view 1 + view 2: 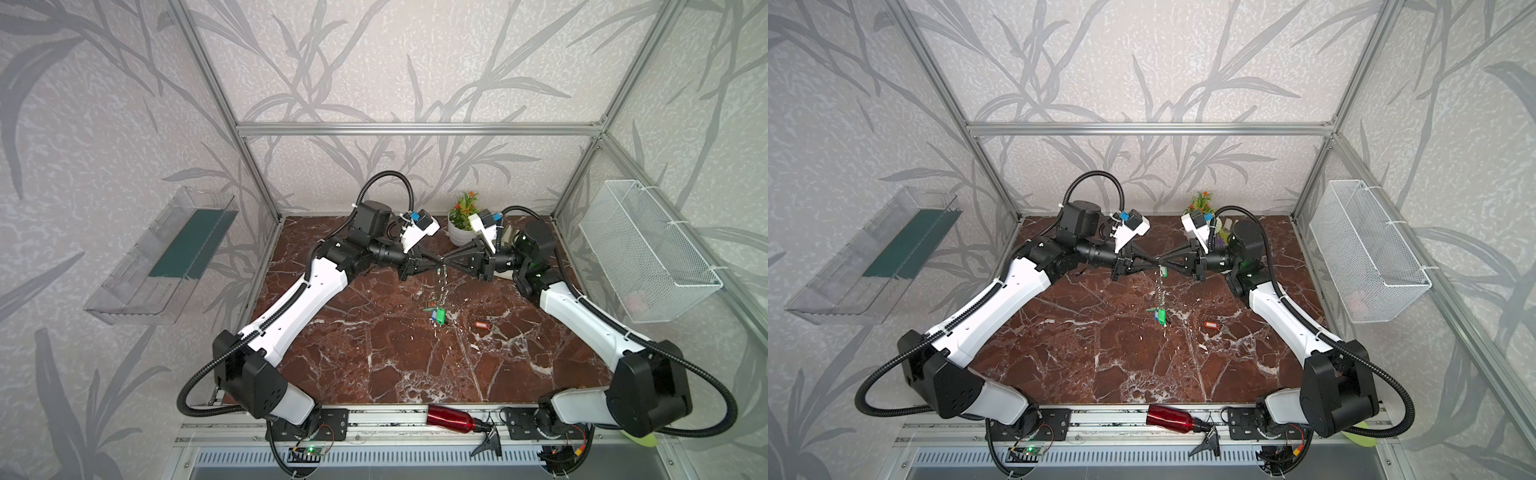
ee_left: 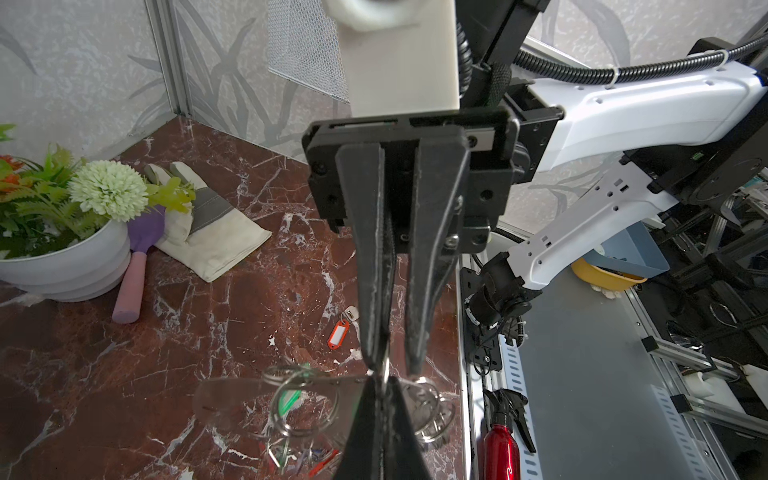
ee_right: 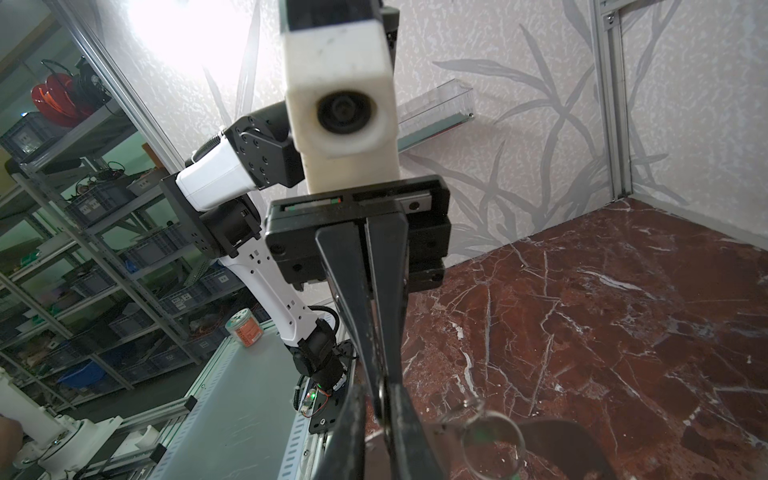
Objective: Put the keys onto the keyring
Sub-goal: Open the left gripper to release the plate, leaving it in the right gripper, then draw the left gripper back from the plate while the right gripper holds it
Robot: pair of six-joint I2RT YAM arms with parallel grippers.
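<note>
As it hangs, keyring (image 1: 443,282) upright, keys (image 1: 436,315) dangling

robotics lab, aluminium-frame cell (image 1: 415,129), wallpapered panels (image 1: 374,62), metal shelving (image 3: 109,217) with grey parts crates (image 3: 94,204)

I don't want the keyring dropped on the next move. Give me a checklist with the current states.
1. Left gripper shut on the keyring: ok.
2. Right gripper jaws parted: ok.
3. Right gripper free of the split rings: cannot tell.
4. Red-tagged key lying loose on the table, nothing over it: ok.
5. Keyring's hanging tags clear of the table: cannot tell.
</note>
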